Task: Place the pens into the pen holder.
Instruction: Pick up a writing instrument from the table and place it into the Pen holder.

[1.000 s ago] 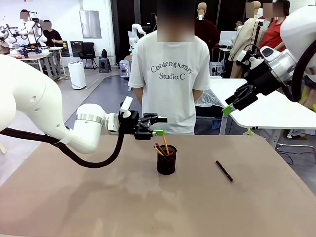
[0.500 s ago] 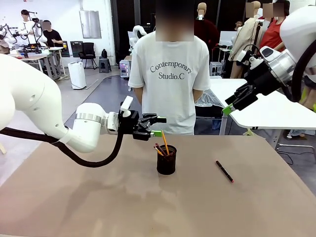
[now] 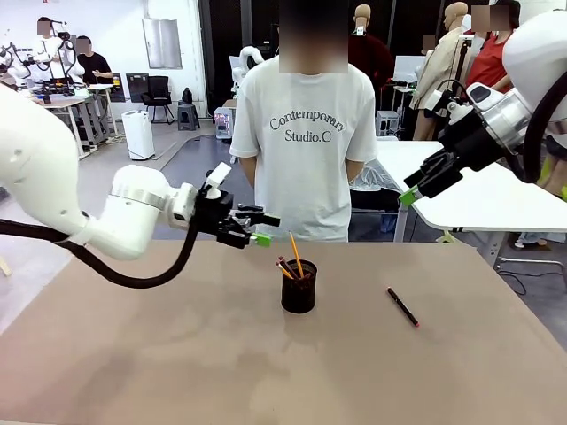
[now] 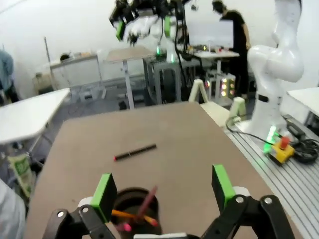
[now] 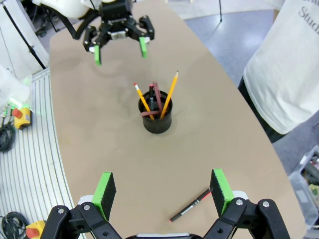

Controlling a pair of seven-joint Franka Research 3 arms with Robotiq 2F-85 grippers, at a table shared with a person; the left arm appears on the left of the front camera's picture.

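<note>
The black mesh pen holder (image 3: 299,288) (image 5: 157,118) (image 4: 130,200) stands mid-table. A yellow-orange pen (image 3: 296,255) (image 5: 169,92), another yellow one (image 5: 143,100) and a reddish-brown pen (image 5: 155,97) lean in it. A black pen with a red tip (image 3: 402,306) (image 4: 134,152) (image 5: 190,209) lies flat on the table to the holder's right. My left gripper (image 3: 252,227) (image 4: 163,189) (image 5: 119,42) hovers open and empty above the table, up and left of the holder. My right gripper (image 3: 412,190) (image 5: 163,189) hangs open and empty, high above the table's far right.
A person in a white T-shirt (image 3: 306,133) stands at the far edge, hands out of sight. A white table (image 3: 478,199) lies beyond the right corner. The brown tabletop (image 3: 177,354) is bare around the holder. A red emergency stop button (image 4: 282,144) sits beside the table.
My left gripper has drawn back to the left, away from above the holder, with its fingers spread a little wider. The right arm and the pens have not moved.
</note>
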